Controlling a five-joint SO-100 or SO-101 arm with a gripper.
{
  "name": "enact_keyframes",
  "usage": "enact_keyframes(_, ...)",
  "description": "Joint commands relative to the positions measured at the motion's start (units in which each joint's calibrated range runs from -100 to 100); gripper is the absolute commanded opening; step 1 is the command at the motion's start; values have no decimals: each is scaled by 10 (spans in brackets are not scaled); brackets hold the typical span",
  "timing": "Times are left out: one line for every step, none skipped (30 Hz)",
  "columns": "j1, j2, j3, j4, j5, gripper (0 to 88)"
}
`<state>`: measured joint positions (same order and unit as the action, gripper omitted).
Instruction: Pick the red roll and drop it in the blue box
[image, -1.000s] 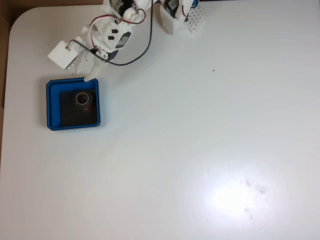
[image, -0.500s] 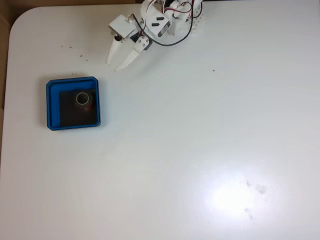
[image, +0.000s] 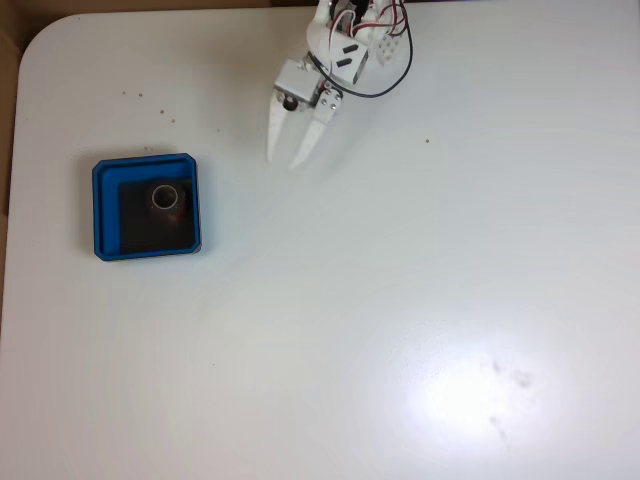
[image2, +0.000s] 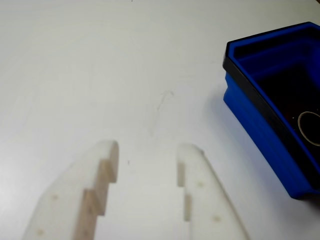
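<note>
My white two-fingered pincer (image: 284, 161) hangs over the bare white worktop (image: 420, 300) near its far edge in the fixed view, fingers spread apart and pinching nothing, tips pointing down the picture. In the wrist view the pincer (image2: 147, 150) shows the same gap, with plain worktop between the two pale stepped fingers (image2: 100, 170).

The small ring-shaped red roll (image: 166, 199), with its dark top ring and pale hollow core, lies inside the shallow square blue box (image: 97, 205), resting on the black inner floor toward the far side of it, a little right of centre in the fixed view. The blue box sits well to the left of my pincer in that view, apart from it. In the wrist view the blue box (image2: 260, 115) stands at the right edge, and a pale arc of the red roll (image2: 306, 125) shows on its dark floor.
</note>
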<state>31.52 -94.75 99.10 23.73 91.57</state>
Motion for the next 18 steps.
enact_keyframes(-92, -7, 9, 54, 3, 110)
enact_keyframes(-120, -7, 9, 66, 0, 110)
enact_keyframes(-147, -7, 9, 75, 2, 110)
enact_keyframes(-175, -7, 9, 79, 2, 110)
enact_keyframes(-201, -7, 9, 80, 2, 110)
enact_keyframes(-226, -6, 9, 80, 2, 110)
enact_keyframes(-249, -6, 9, 80, 2, 110)
enact_keyframes(-272, -6, 9, 80, 2, 110)
enact_keyframes(-292, -6, 9, 80, 2, 110)
enact_keyframes(-313, -6, 9, 80, 2, 110)
enact_keyframes(-331, -6, 9, 80, 2, 110)
enact_keyframes(-348, -6, 9, 79, 2, 110)
enact_keyframes(-364, -6, 9, 78, 2, 110)
enact_keyframes(-376, -6, 8, 77, 2, 110)
enact_keyframes(-384, -6, 8, 76, 2, 110)
enact_keyframes(-386, -7, 8, 75, 1, 110)
enact_keyframes(-386, -7, 8, 74, 1, 110)
enact_keyframes(-385, -7, 8, 74, 0, 110)
